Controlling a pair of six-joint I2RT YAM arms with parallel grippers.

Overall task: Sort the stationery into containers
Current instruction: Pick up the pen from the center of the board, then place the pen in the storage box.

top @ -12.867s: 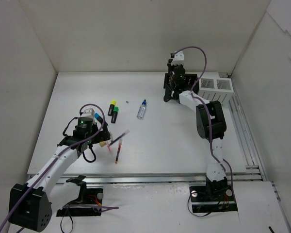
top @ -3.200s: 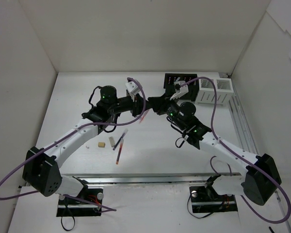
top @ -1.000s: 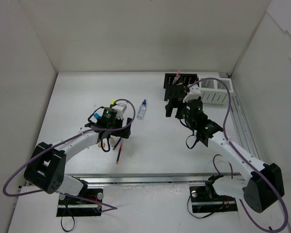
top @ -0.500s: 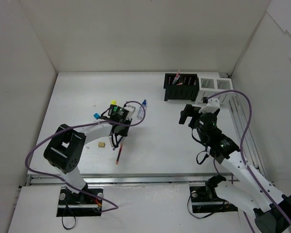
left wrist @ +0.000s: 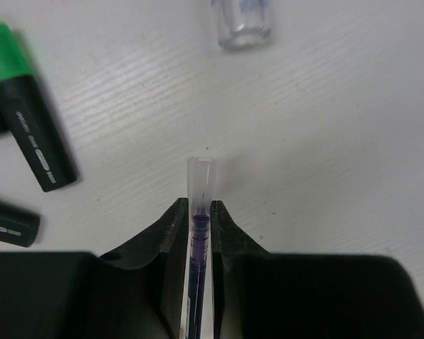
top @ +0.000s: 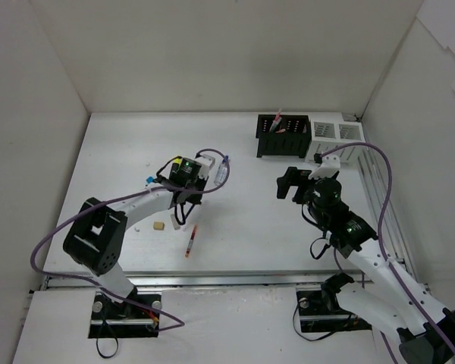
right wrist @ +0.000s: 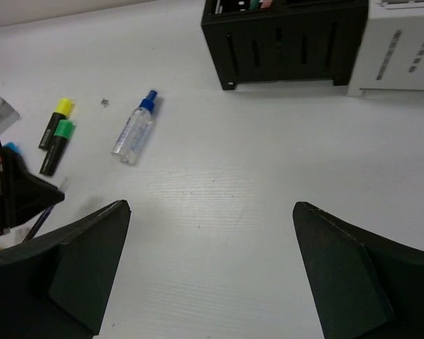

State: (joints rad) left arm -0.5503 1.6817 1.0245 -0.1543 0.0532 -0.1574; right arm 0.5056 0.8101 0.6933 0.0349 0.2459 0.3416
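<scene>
My left gripper [left wrist: 200, 210] is shut on a thin pen [left wrist: 201, 185] with a clear cap and dark ink, low over the table [top: 250, 227]. In the top view that left gripper [top: 183, 205] sits near the highlighters, with the green-capped highlighter [left wrist: 28, 120] just to its left. The clear blue-capped bottle [top: 222, 173] lies ahead of it. A red pen [top: 190, 243] and a tan eraser [top: 159, 225] lie on the table nearer the arm bases. My right gripper [right wrist: 210, 212] hangs open and empty at mid-table. The black organiser [top: 283, 135] holds pens; the white bins [top: 335, 133] stand beside it.
A blue-capped highlighter [top: 149, 180] lies left of the left arm. Yellow-capped [right wrist: 54, 121] and green-capped [right wrist: 56, 145] highlighters lie side by side. White walls enclose the table on three sides, and a metal rail [top: 383, 205] runs along the right edge.
My left gripper has closed from wide open onto the clear-capped pen. The right arm has drawn back from the black organiser toward mid-table and opened its gripper.
</scene>
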